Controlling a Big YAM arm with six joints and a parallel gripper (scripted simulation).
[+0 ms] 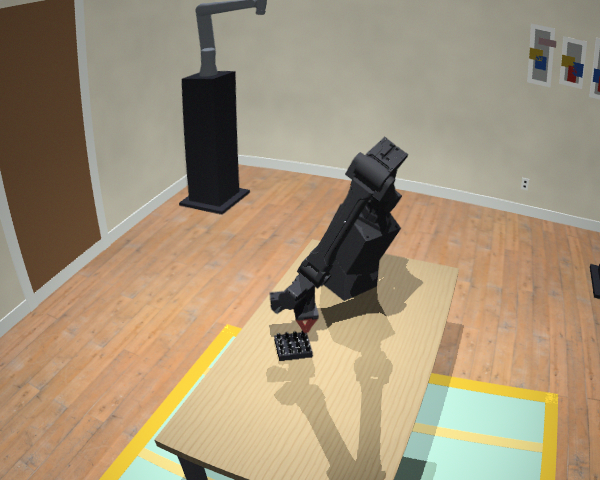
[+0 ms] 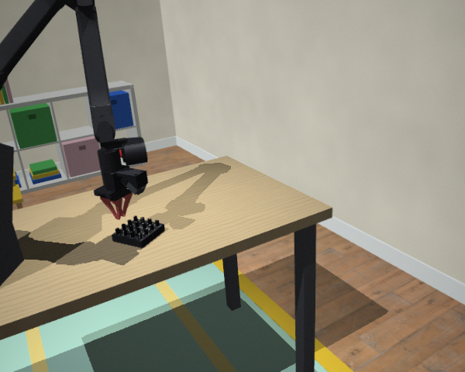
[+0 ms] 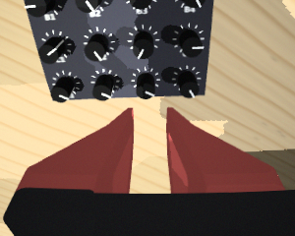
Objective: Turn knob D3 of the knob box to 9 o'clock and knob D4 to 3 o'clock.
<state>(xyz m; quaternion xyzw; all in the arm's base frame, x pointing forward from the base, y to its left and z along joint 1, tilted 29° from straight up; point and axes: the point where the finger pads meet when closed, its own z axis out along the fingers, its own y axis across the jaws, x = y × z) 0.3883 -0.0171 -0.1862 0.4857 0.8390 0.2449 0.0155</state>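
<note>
The gripper (image 1: 306, 325) (image 2: 121, 217) (image 3: 149, 117) has dark red fingers; the box (image 1: 294, 355) (image 2: 130, 240) (image 3: 125, 64) is black with white marks; the tabletop (image 1: 290, 428) (image 2: 240, 200) (image 3: 265, 113) is pale tan, wood-grained.

the top view looks down from high up and well back over the whole table (image 1: 352, 413); the exterior looks from lower beside it; the wrist looks down close on the knob box (image 1: 293, 347) (image 2: 136, 234) (image 3: 123, 64), which all share.
</note>
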